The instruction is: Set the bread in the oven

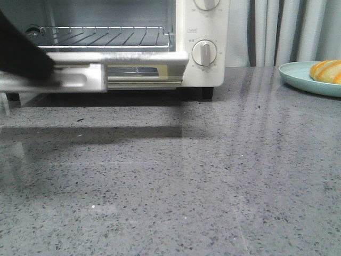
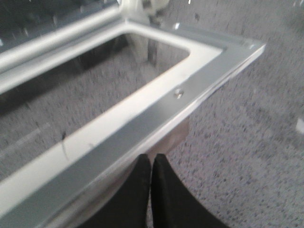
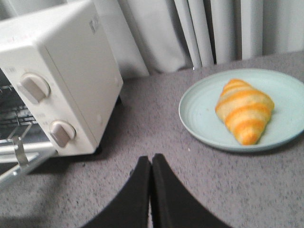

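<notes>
Here, left hand (image 2: 151,190) pressed together at the oven (image 1: 205,32) door's edge, right hand (image 3: 150,190) together, empty, facing the bread (image 3: 244,109)

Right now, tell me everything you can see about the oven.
The oven is a cream-white box, seemingly painted metal, standing at the back left of the grey speckled table. Two round dials sit one above the other on its right front panel. Its glass-windowed door, framed in silvery metal, is dropped open to about level. A wire rack shows inside, bare. Black feet rest on the table. The left claw, fingers together, is right at the door's edge; contact is unclear.
</notes>
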